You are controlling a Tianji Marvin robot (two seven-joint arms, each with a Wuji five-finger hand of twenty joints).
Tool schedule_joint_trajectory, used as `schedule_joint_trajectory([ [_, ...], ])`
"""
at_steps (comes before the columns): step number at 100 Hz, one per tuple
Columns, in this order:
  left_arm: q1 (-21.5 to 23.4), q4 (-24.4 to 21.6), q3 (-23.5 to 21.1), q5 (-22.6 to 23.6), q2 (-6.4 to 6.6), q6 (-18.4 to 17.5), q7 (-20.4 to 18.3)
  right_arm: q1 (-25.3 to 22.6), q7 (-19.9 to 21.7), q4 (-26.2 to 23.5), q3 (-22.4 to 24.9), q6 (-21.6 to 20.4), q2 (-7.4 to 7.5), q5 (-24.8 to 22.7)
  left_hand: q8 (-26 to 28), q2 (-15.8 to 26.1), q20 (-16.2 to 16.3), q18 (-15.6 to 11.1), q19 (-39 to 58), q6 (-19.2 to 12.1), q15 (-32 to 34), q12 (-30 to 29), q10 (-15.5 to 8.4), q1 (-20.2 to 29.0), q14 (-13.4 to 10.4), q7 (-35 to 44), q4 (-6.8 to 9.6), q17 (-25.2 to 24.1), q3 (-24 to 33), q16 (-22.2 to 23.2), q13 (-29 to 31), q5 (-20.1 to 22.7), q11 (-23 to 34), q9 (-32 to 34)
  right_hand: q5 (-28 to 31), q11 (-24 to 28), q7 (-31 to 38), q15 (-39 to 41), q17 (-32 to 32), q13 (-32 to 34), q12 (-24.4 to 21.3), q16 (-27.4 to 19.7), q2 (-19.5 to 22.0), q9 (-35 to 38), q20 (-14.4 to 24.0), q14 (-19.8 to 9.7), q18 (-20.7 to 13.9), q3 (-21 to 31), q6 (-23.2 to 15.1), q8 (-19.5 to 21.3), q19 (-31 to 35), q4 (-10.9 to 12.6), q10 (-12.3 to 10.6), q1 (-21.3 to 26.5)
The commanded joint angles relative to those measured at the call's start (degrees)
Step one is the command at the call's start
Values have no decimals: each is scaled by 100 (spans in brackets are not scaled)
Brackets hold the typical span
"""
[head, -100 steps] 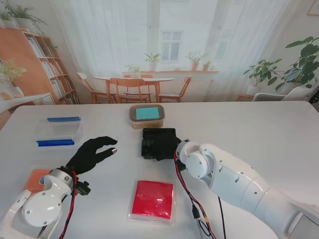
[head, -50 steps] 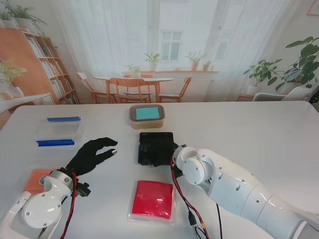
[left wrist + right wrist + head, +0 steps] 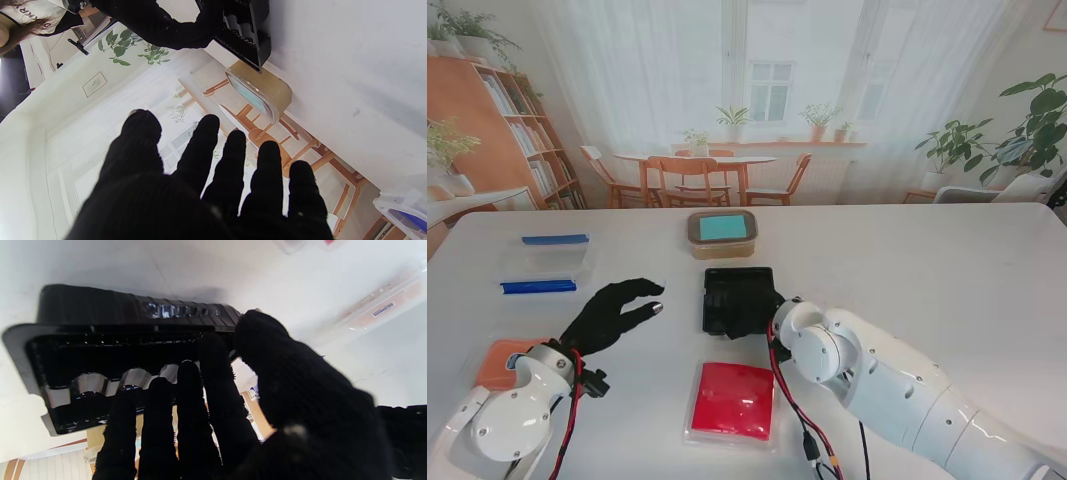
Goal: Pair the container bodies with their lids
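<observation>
Stand view, centre of frame: the right hand [image 3: 765, 305] is part open around the near edge of the black tray [image 3: 738, 297]; the left hand [image 3: 612, 312], fingers spread, holds nothing at lower left; only the teal-lidded tub [image 3: 722, 233] looks paired; the red lid [image 3: 733, 400] and blue-edged box [image 3: 545, 262] remain unmatched.

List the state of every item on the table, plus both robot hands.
black tray: lidless, gripped at its near edge
tan container: closed, teal lid on
clear box: blue latches at both ends; closed or not unclear
red lid: lying flat, unpaired
orange lid: flat, partly hidden by arm
left robot hand: open, empty
right robot hand: part open around black tray's edge
</observation>
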Motion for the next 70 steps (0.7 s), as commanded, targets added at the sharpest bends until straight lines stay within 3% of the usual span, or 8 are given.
schedule_joint_trajectory([
  [1,34,-34,33,-2,0,-27,-9,-45,44,-134,51,-30,23,-44,-18,108,76,-41,-151,-141,-139,-52,-104,-223,-121,-71,-107,-71,-127,-58,-149,-78,-96,-81,-142,-42,-215,57,-65,-188,98,4,-39,-215,-45,33,-3,-99,-144,185,-106,22,82,-119],
  [5,30,-44,42,-8,0,-28,-10,-94,20,-202,114,-15,27,-52,-17,109,75,-42,-152,-143,-140,-52,-109,-221,-126,-71,-107,-72,-126,-58,-150,-77,-96,-82,-237,-69,-322,45,-78,-232,92,0,15,-286,-47,27,0,-109,-190,165,-122,27,89,-164],
  [17,23,-81,50,-31,3,-34,-31,-376,-89,-549,430,54,61,-122,-18,113,78,-43,-149,-142,-141,-52,-112,-221,-127,-71,-107,-69,-126,-58,-152,-77,-97,-83,-508,-163,-1658,35,-76,-352,50,-26,401,-561,57,33,18,-240,-376,957,-166,294,99,-376],
  [24,30,-113,38,-43,6,-57,-47,-669,-151,-878,742,69,108,-207,-17,113,85,-45,-136,-124,-139,-51,-111,-223,-125,-70,-107,-56,-127,-57,-150,-72,-93,-78,-863,-344,-2140,23,-35,-358,-56,-52,533,-768,262,50,15,-327,-486,1035,171,333,47,-460],
  [43,139,-234,-101,39,51,-209,-218,-1949,-110,-2070,1938,136,307,-533,-53,104,234,-25,313,57,-10,-30,-8,-214,5,-90,-110,20,-126,2,-34,104,-41,74,-891,-1105,-2518,-205,1174,1077,-695,-99,719,-179,416,438,398,-596,-406,943,1546,346,-31,-593],
  [51,231,-343,-200,31,83,-195,-391,-2519,62,-2522,2464,154,385,-597,-8,121,608,130,2080,238,512,164,294,-258,393,7,-121,71,-126,341,312,439,180,514,-792,-1326,-2574,-262,1698,1566,-856,-76,866,124,436,604,468,-734,-273,868,2063,345,141,-671],
  [57,304,-450,-277,42,113,-131,-560,-2919,217,-2815,2848,154,437,-664,106,150,622,431,3756,299,1228,515,531,-341,820,150,-131,329,-133,837,802,804,545,1026,-657,-1322,-2577,-106,2118,1940,-864,8,1068,342,520,747,489,-837,-79,830,2530,341,377,-788],
  [70,455,-755,-444,-31,226,306,-1250,-3625,530,-3347,3481,436,498,-683,252,302,1333,821,5924,440,3078,1615,758,-545,1472,409,-141,1611,-144,2051,1906,1371,1722,2062,-542,-966,-2721,572,2922,2622,-613,293,1500,737,603,1070,490,-1007,277,665,3462,356,856,-939],
])
